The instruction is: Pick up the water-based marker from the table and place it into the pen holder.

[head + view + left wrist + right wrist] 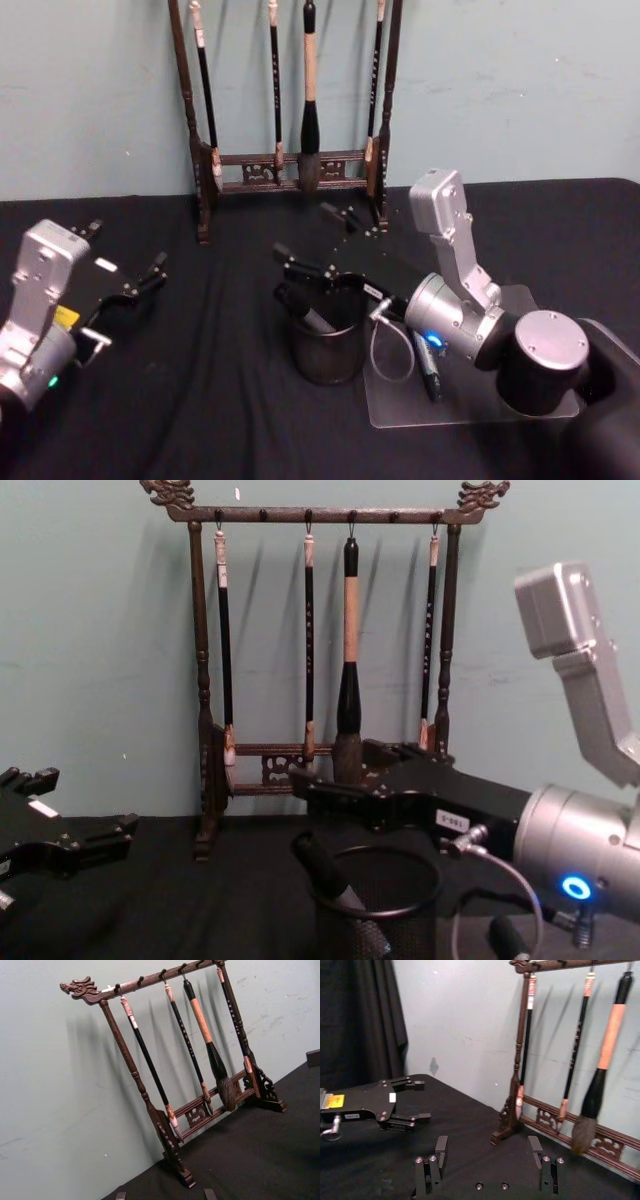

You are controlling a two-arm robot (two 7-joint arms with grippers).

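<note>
The pen holder (325,352), a black mesh cup, stands mid-table on the black cloth (190,400). A dark marker (318,320) leans inside it, its top poking over the rim (378,882) as the marker (330,878) shows from the chest. My right gripper (300,230) hovers just above the cup, open, with nothing between its fingers (440,1146). From the chest the right gripper (335,768) sits above the rim. My left gripper (128,247) rests open at the left, far from the cup.
A tall dark wooden brush rack (290,170) stands at the back by the wall. A clear plate (470,412) lies right of the cup with another dark pen (428,366) on it. A cable loop (385,352) hangs by my right wrist.
</note>
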